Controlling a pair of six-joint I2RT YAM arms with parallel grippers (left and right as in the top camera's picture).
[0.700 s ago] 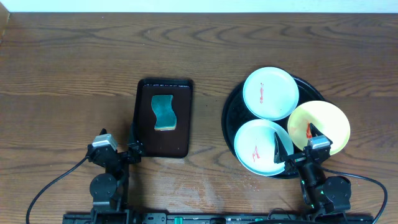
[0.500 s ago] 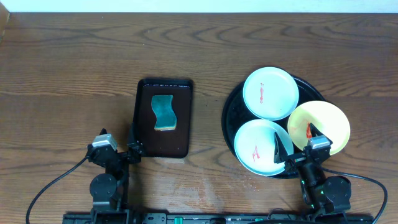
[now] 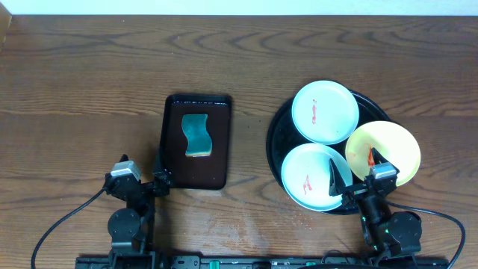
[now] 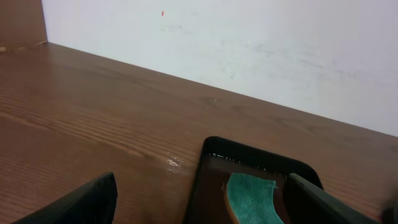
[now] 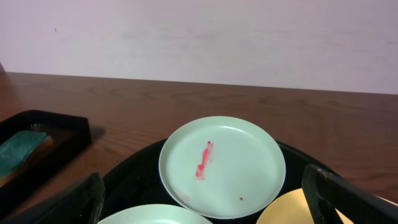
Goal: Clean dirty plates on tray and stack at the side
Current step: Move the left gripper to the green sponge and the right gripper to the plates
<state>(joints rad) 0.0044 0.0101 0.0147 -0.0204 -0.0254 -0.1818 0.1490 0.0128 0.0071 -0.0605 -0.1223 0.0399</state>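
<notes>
At the table's near edge, the right gripper hangs with jaws wide apart and empty. By its left jaw lies a mint plate, by its right a yellow plate, and beyond them another mint plate, all red-smeared on the round tray. The left gripper, jaws also apart, faces a rectangular tray holding a sponge.

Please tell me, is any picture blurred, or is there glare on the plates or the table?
Overhead: sharp, even light; faint sheen on the tabletop near the arms. Left wrist: the left fingers are blurred, the sponge fairly clear. Right wrist: the mint plate is sharp, the right fingers blurred.
</notes>
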